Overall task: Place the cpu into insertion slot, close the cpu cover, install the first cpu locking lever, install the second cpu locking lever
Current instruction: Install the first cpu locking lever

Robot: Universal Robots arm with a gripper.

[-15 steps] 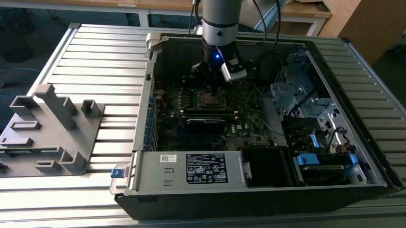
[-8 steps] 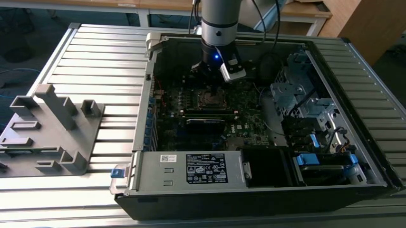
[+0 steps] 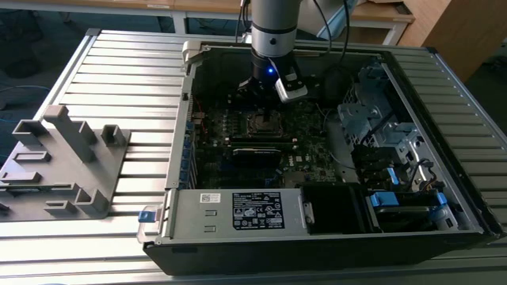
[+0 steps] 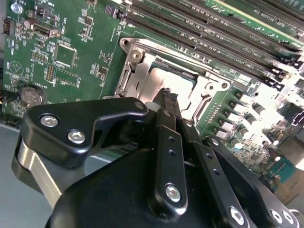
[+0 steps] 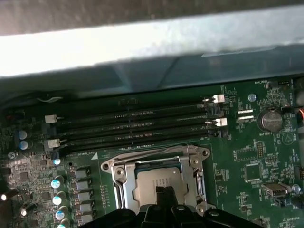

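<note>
The cpu [image 5: 159,183] already sits in the slot [image 5: 124,176] with the cover [image 5: 154,160] down over it, and the gripper [image 4: 168,97], fingers [image 4: 165,102] pinched together and empty, hovers just above the cover, so the lever step looks in hand.

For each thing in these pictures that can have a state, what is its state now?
cpu: lying flat in the insertion slot.
insertion slot: filled by the cpu.
cpu cover: closed down flat around the cpu.
gripper: jaws shut, tips just above the cpu cover.
computer case: side open, motherboard exposed.
memory slots: mostly empty.
</note>
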